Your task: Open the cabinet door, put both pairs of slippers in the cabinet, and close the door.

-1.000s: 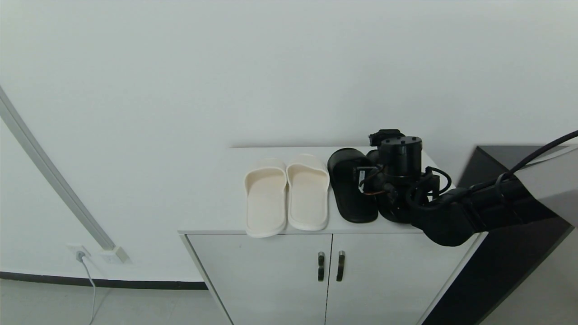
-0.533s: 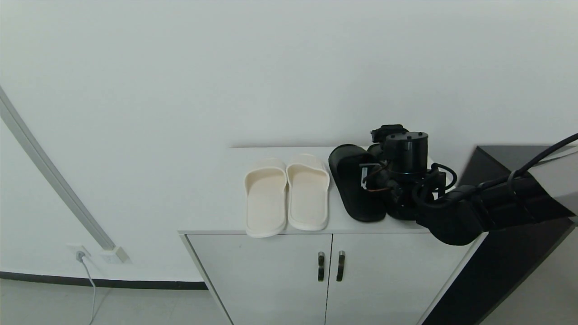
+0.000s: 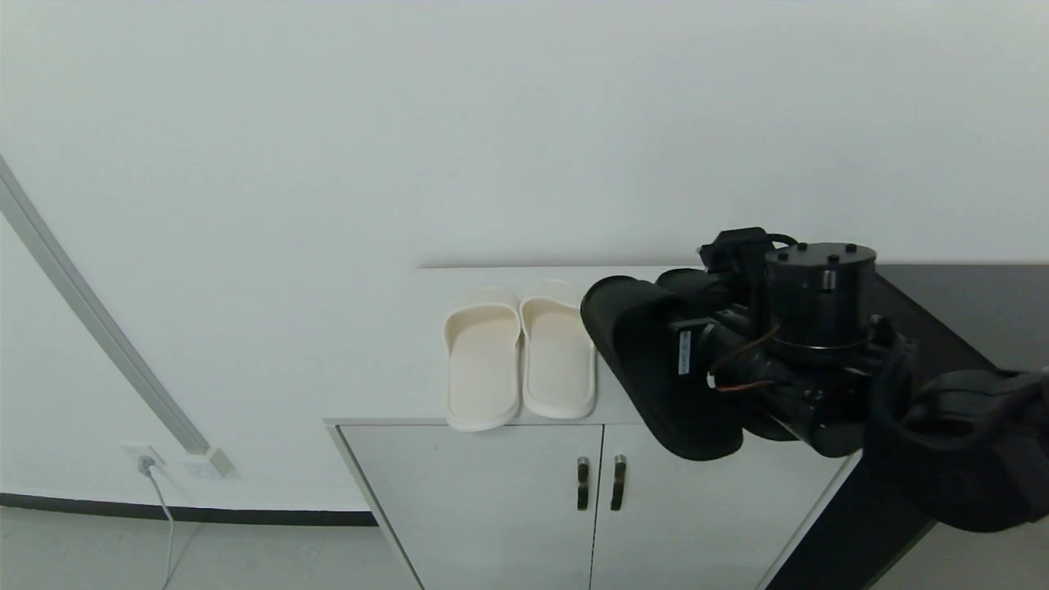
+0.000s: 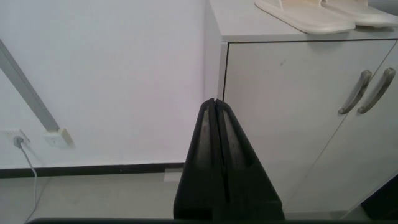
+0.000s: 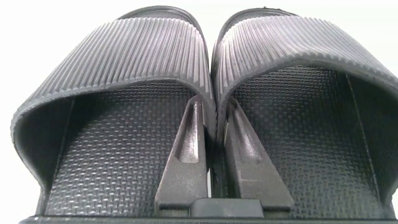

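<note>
Grip explains the pose: the right tool [image 5: 213, 111] is clenched on the black slippers [image 3: 656, 369]. Its two fingers [image 5: 183, 149] sit inside the shoes and pinch the adjoining strap walls together, so both shoes hang as one bundle. The pair is held over the cabinet [image 3: 393, 360] at its right end, heels nearest the robot, apparently clear of the top. The white slippers [image 3: 520, 352] lie side by side on the cabinet top, heels at its front edge, handy for a like pinch. Both doors are shut, with the handles [image 3: 583, 483] flanking the middle seam. The left tool [image 4: 215, 107], fingers pressed together on nothing, sits low before the cabinet's left corner. I judge that it must pull a handle, since the right is loaded.
</note>
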Available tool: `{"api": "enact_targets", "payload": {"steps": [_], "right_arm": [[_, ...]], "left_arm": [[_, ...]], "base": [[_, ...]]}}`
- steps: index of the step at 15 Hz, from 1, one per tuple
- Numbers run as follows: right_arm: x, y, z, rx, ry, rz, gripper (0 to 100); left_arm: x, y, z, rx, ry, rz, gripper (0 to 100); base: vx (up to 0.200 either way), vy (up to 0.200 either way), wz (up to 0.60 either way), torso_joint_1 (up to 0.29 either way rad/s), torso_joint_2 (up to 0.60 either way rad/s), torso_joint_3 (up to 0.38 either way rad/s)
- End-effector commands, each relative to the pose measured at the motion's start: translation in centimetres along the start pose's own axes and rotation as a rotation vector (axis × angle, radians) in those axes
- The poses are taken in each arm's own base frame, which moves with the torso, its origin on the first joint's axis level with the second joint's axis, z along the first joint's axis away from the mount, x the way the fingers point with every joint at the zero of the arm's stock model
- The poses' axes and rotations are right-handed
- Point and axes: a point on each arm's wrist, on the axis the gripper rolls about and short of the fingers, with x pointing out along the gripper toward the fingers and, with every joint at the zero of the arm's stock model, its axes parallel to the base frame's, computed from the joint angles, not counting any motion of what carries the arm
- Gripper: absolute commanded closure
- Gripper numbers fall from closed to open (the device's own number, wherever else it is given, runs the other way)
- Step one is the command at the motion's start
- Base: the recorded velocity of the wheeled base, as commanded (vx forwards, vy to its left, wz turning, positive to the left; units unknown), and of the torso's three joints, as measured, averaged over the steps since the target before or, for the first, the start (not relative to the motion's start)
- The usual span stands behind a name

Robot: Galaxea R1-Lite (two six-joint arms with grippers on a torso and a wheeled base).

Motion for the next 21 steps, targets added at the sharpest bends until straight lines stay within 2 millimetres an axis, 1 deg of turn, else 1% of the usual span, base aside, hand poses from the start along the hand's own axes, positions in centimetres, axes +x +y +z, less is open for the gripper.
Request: {"api": "enact_targets", "payload": {"steps": [1,2,3,6,7,9,14,21], "right_arm": [[-4.6,-0.6,0.8,-0.006,-0.026,0.130,100],[-6.0,-0.9,0.6,-0.011,-0.020,0.203,100],[-6.9,-1.1,0.4,-0.016,-0.012,0.256,100],[-9.1,-1.9,-0.3,-0.025,0.016,0.412,100],[-9.6,-2.2,-0.6,-0.030,0.040,0.431,100],[-10.0,-2.4,-1.0,-0.045,0.088,0.451,100],[-10.3,-2.4,-1.4,-0.052,0.104,0.459,100],[-10.3,-2.5,-2.0,-0.058,0.122,0.457,100]], "left_arm": [[0.0,0.0,0.0,0.000,0.000,0.000,100],[0.0,0.0,0.0,0.000,0.000,0.000,100],[0.0,0.0,0.0,0.000,0.000,0.000,100],[0.0,0.0,0.0,0.000,0.000,0.000,100],[0.0,0.0,0.0,0.000,0.000,0.000,100],[0.0,0.0,0.0,0.000,0.000,0.000,100],[0.0,0.0,0.0,0.000,0.000,0.000,100],[0.0,0.0,0.0,0.000,0.000,0.000,100]], "base": [[0.000,0.000,0.00,0.000,0.00,0.000],[0.000,0.000,0.00,0.000,0.00,0.000],[0.000,0.000,0.00,0.000,0.00,0.000],[0.000,0.000,0.00,0.000,0.00,0.000],[0.000,0.000,0.00,0.000,0.00,0.000],[0.000,0.000,0.00,0.000,0.00,0.000],[0.000,0.000,0.00,0.000,0.00,0.000],[-0.200,0.000,0.00,-0.001,0.00,0.003]]}}
